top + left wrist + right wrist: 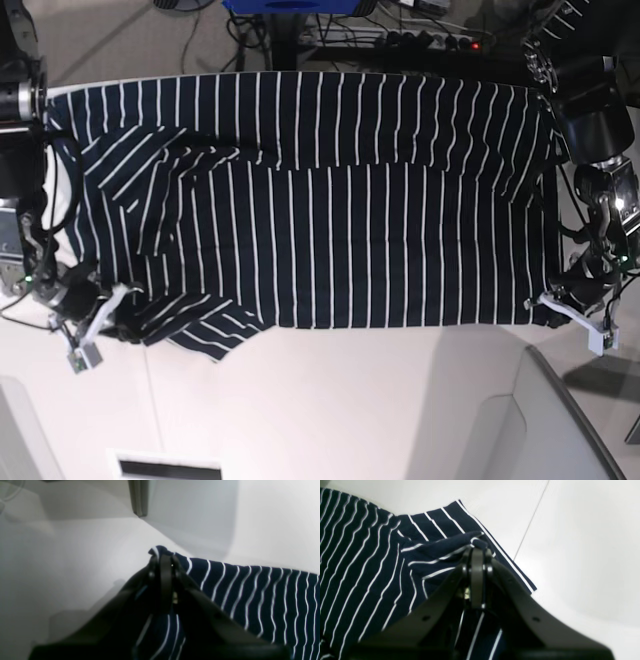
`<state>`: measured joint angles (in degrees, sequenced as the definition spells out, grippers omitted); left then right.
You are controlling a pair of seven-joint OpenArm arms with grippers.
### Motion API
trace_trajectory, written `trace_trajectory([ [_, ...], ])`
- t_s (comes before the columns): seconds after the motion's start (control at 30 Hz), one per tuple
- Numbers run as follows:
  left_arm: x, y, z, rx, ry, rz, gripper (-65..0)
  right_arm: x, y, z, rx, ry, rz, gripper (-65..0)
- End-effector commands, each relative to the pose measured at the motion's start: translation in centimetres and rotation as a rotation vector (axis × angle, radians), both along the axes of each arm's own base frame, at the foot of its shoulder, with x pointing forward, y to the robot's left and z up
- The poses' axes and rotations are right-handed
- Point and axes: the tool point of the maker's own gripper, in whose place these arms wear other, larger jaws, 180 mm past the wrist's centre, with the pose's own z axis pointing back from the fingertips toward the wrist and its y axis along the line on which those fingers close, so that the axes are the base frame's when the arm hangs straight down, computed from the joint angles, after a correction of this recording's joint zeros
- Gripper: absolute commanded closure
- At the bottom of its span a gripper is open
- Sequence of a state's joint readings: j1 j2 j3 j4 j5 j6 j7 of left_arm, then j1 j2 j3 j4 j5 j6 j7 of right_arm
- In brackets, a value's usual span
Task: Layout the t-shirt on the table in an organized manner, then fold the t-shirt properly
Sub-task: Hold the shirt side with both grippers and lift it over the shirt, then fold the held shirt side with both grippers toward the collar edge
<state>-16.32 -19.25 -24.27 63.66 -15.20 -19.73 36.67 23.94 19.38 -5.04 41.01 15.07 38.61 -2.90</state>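
The table carries the t-shirt, spread wide across its far half. Left gripper, reaching low and forward, pinches one near corner; right gripper, likewise lowered, pinches bunched fabric beside a sleeve.

The t-shirt is dark navy with thin white stripes. The table is plain white. Both end effectors are black.

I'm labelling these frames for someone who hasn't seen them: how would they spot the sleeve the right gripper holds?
Start at the white table, where the t-shirt lies spread. Go to the right gripper, shut on fabric. The sleeve there has diagonal stripes and a double white hem, unlike the body.
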Motion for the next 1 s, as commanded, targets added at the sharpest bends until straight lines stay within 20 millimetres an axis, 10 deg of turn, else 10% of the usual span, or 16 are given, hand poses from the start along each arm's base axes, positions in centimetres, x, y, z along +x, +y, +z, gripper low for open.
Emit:
trace_trajectory([
  [0.0, 0.9, 0.9, 2.1, 0.026, -0.060, 0.006, 0.0, 1.5, -0.3, 2.0, 0.023, -0.065, -0.007, 0.0],
  [0.53, -2.3, -0.1, 0.6, 0.072, -0.023, -0.040, 0.0, 0.2, -1.6, 0.6, 0.050, -0.063, -0.032, 0.0],
  [0.97, -7.8, -0.5, -1.1, 0.138, 0.085, -0.090, 0.0, -4.4, 0.2, -1.1, -0.045, 0.017, 0.080, 0.0],
])
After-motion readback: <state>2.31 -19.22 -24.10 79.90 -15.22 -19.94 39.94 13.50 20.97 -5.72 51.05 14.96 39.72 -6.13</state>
